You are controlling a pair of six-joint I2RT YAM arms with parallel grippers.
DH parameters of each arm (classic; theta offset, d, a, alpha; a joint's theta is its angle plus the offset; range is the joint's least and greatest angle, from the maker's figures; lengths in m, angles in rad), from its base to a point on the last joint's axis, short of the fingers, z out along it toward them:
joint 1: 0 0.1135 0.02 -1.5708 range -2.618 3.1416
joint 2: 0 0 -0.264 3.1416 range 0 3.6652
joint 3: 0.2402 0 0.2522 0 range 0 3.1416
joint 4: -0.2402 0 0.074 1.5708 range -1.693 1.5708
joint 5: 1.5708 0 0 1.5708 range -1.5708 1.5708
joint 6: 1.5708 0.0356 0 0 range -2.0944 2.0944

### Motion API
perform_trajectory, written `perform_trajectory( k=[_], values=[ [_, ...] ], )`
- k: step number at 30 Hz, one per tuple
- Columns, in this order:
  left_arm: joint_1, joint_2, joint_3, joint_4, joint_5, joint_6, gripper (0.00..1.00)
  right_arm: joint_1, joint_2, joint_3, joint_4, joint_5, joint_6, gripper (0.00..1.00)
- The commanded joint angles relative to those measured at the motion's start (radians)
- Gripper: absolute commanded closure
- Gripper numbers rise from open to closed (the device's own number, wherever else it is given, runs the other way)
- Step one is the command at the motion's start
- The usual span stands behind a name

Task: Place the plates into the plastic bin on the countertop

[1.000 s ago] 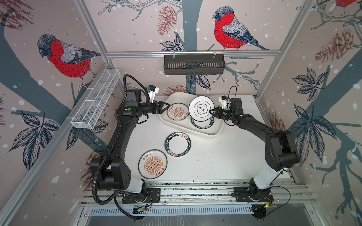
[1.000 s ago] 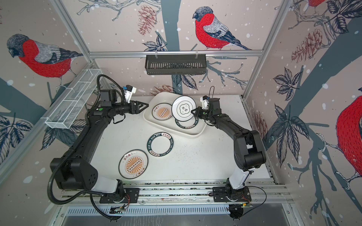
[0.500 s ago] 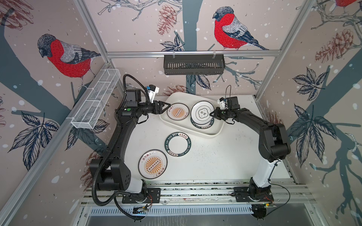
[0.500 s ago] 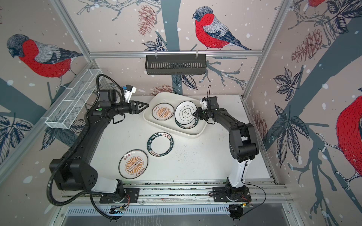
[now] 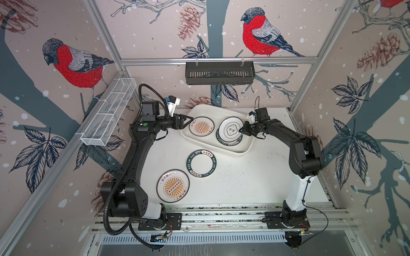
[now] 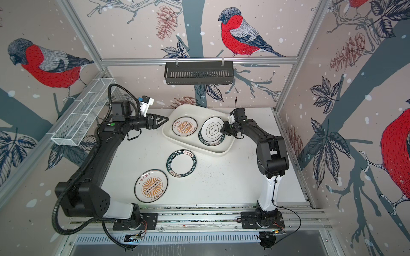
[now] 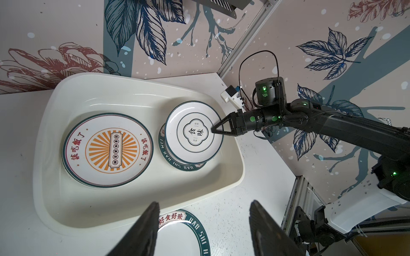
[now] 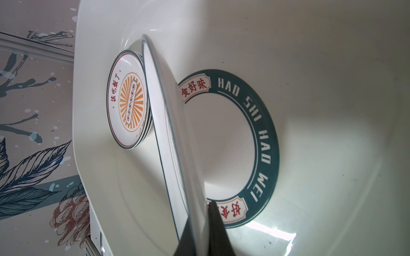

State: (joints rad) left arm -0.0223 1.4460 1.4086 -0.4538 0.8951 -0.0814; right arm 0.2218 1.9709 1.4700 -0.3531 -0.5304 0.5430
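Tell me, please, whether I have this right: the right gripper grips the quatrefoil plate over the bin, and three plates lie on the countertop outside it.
Not quite: two plates, not three, lie on the countertop outside the plastic bin, the green-lettered plate and the sunburst plate, as both top views show. The right gripper does grip the quatrefoil plate over the bin.

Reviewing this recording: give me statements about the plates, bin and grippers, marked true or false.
1. The right gripper is shut on the white quatrefoil-emblem plate. True.
2. The left gripper holds a plate. False: it is open and empty.
3. On the speckled white countertop lie a green-lettered plate and a sunburst plate. True.
4. The glossy white plastic bin is empty. False: stacked sunburst plates and a green-rimmed plate lie inside.
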Motion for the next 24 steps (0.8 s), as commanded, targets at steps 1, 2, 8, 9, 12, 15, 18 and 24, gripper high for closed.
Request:
perform_trajectory(
  k=[1, 2, 8, 9, 12, 15, 18, 24],
  values=[
    [0.001, -0.006, 0.002, 0.028, 0.03, -0.009, 0.36, -0.005, 0.005, 0.007, -0.01, -0.008, -0.017, 0.92],
    [0.0, -0.006, 0.002, 0.028, 0.03, -0.009, 0.36, -0.007, 0.007, 0.006, -0.013, -0.009, -0.017, 0.92],
    [0.001, -0.003, 0.004, 0.03, 0.033, -0.014, 0.36, -0.015, 0.028, 0.008, -0.016, -0.033, -0.014, 0.91],
    [0.002, -0.005, 0.002, 0.031, 0.032, -0.013, 0.36, -0.015, 0.031, 0.01, -0.019, -0.033, -0.013, 0.91],
    [0.002, -0.006, -0.003, 0.035, 0.033, -0.015, 0.36, -0.016, 0.042, 0.019, -0.028, -0.034, -0.012, 0.89],
    [0.001, -0.006, -0.002, 0.037, 0.033, -0.015, 0.36, -0.019, 0.05, 0.02, -0.032, -0.037, -0.013, 0.89],
    [0.001, -0.009, -0.001, 0.039, 0.022, -0.011, 0.36, -0.024, 0.057, 0.023, -0.036, -0.043, -0.011, 0.88],
    [0.002, -0.014, 0.0, 0.041, 0.028, -0.012, 0.36, -0.029, 0.066, 0.019, -0.038, -0.049, -0.012, 0.88]
  ],
)
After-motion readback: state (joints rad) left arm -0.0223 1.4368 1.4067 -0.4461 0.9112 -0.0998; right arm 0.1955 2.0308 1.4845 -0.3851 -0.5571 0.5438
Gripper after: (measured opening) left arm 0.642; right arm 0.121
